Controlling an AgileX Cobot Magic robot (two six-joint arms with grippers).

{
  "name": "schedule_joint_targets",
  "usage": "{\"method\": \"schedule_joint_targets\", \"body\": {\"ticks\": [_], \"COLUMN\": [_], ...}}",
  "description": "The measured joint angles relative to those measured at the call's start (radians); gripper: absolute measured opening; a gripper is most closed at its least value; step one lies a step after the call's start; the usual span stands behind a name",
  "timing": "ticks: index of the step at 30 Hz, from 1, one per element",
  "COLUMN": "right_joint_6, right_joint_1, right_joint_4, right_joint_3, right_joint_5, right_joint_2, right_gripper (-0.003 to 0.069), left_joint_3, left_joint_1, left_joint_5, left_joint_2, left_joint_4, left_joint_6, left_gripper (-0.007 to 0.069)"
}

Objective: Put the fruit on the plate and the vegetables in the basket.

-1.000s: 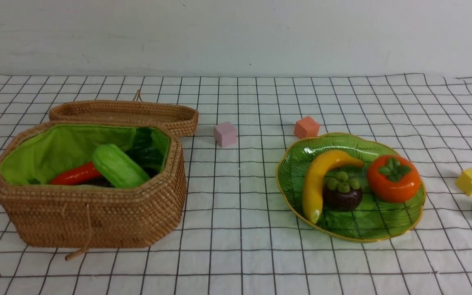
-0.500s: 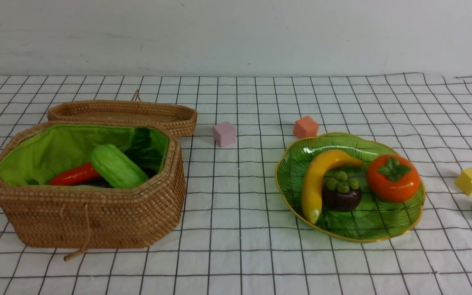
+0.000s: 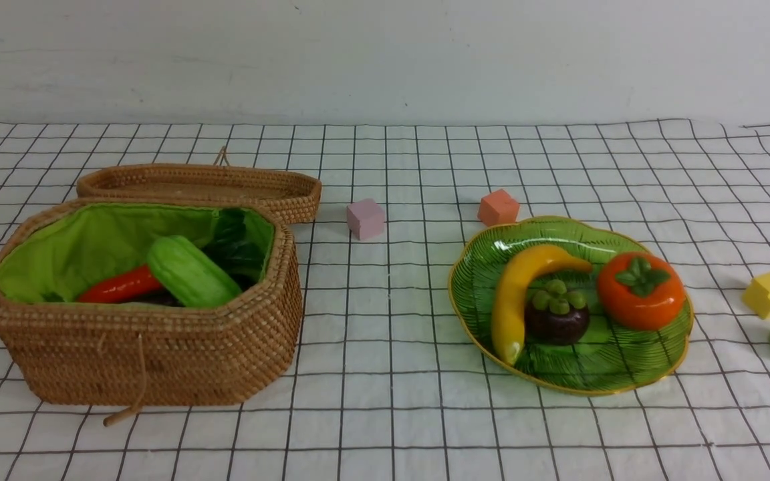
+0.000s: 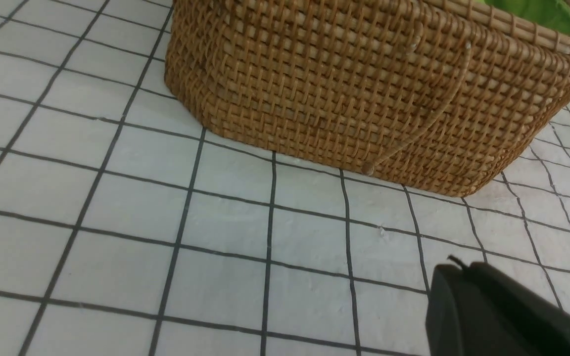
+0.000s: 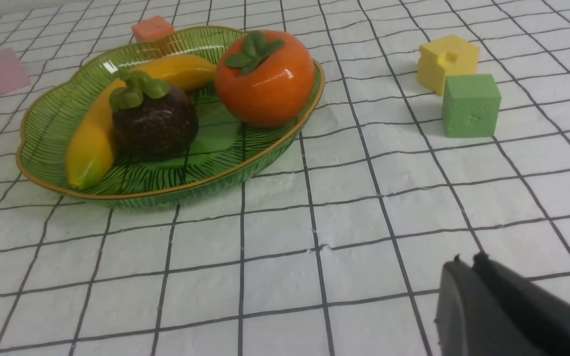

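The plate held 3 fruits: 1 banana, 1 mangosteen, 1 persimmon. Left of the plate, the basket showed 2 vegetables, 1 carrot and 1 cucumber. 4 cubes lay around the plate; my left gripper stayed clenched and my right gripper was opening slightly, both empty.

I find no legible text, label, brand, number or sign anywhere in my three views, whether on basket, plate, cubes or cloth.
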Motion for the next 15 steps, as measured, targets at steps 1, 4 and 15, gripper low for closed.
{"method": "schedule_joint_targets", "body": {"ticks": [1, 4, 15], "right_joint_6": [0.0, 0.0, 0.0], "right_joint_1": [0.0, 0.0, 0.0], "right_joint_4": [0.0, 0.0, 0.0], "right_joint_3": [0.0, 0.0, 0.0], "right_joint_5": [0.0, 0.0, 0.0], "right_joint_2": [0.0, 0.0, 0.0], "right_gripper": [0.0036, 0.0038, 0.0046], "left_joint_3": [0.0, 0.0, 0.0], "left_joint_1": [0.0, 0.0, 0.0], "left_joint_5": [0.0, 0.0, 0.0], "left_joint_2": [0.0, 0.0, 0.0], "left_joint_4": [0.0, 0.0, 0.0], "left_joint_6": [0.0, 0.0, 0.0], "left_gripper": [-0.0013, -0.0013, -0.001]}}
